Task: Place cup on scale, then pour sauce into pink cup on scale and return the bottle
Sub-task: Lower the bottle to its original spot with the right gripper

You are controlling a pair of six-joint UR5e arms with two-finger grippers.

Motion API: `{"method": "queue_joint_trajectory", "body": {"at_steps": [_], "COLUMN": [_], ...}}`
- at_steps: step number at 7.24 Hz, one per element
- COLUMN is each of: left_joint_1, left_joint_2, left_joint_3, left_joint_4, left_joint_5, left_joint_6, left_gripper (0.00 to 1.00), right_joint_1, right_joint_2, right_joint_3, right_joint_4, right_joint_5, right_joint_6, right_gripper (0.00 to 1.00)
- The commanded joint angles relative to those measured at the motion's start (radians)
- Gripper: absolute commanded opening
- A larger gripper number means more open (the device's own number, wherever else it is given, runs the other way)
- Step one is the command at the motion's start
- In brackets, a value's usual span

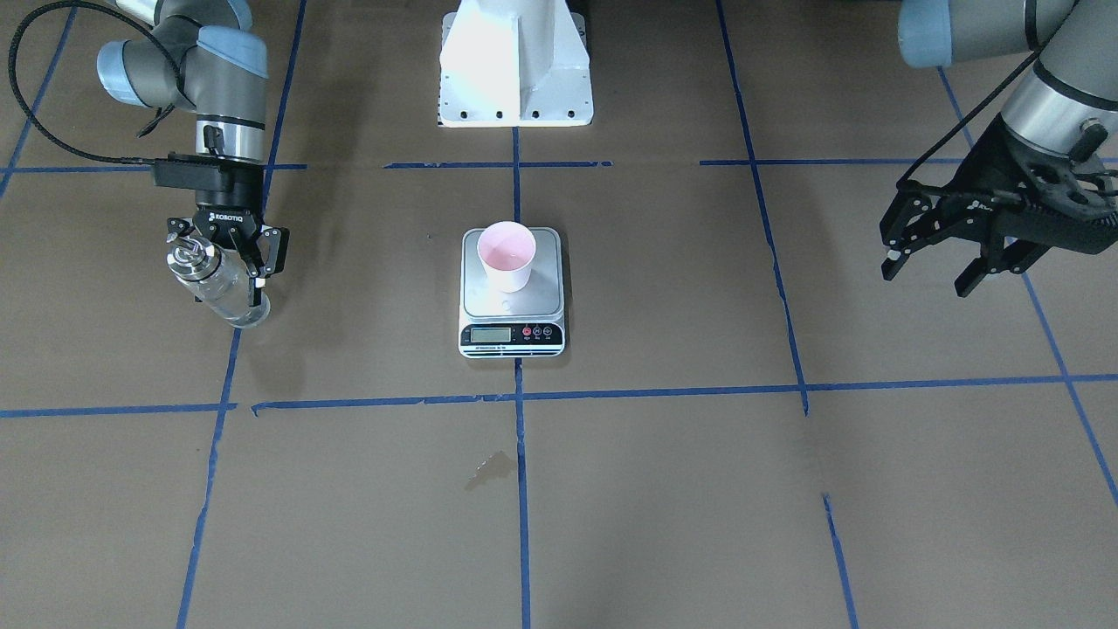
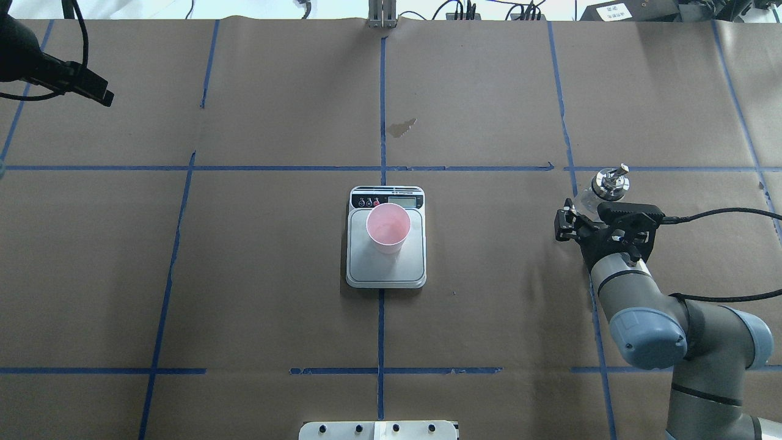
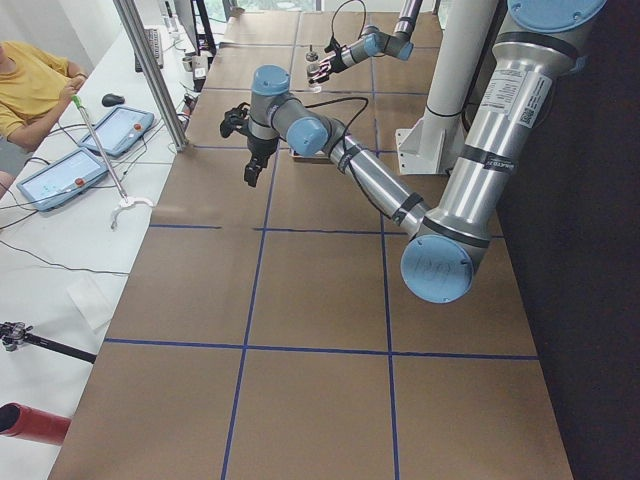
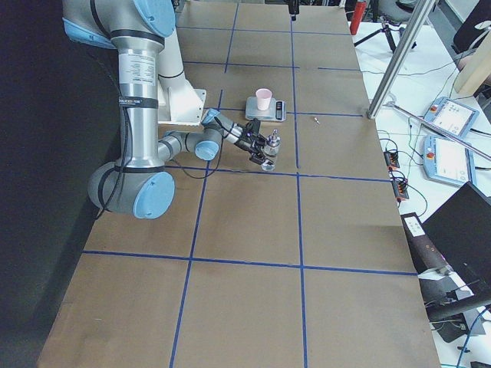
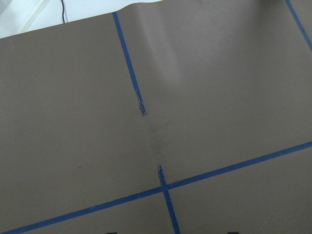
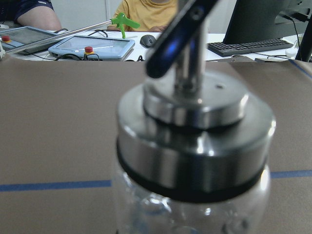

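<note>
— Cup: where is it sitting?
— It is sitting on the scale. The right gripper is squeezing the bottle, far from the scale. The left gripper is hanging with jaws apart, holding nothing.

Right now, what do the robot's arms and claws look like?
The left arm and right arm are shiny grey tubes with pale blue joint caps and black cables. The left claw and right claw are black, two-fingered; the right one says ROBOTIQ in white.
</note>
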Motion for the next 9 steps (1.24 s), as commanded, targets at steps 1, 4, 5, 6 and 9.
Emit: {"method": "queue_joint_trajectory", "body": {"at_steps": [1,4,5,6,9], "left_joint_1": [-0.093,-0.118,-0.119,-0.121,-0.125], "left_joint_2": [0.032,0.080,0.083,0.081,0.081], "left_joint_3": [0.043,0.065,0.065,0.063,0.065], "left_joint_4": [0.039,0.038,0.038,0.038,0.037], "left_joint_5": [-0.064,-0.065,-0.065,-0.065,-0.064], "left_joint_6": [0.158,0.254,0.254,0.254,0.254], "left_gripper": [0.81,0.81,0.81,0.81,0.81], "right_joint_1": [-0.013,-0.028,-0.031,-0.039,-0.046], "right_joint_2": [0.000,0.002,0.003,0.003,0.003], "right_joint_3": [-0.003,-0.011,-0.013,-0.014,-0.016], "right_joint_4": [0.000,0.000,0.000,0.000,0.000], "right_joint_5": [-0.003,-0.004,-0.004,-0.004,-0.006], "right_joint_6": [0.001,0.001,0.001,0.001,0.001], "right_gripper": [0.00,0.07,0.12,0.20,0.60]}}
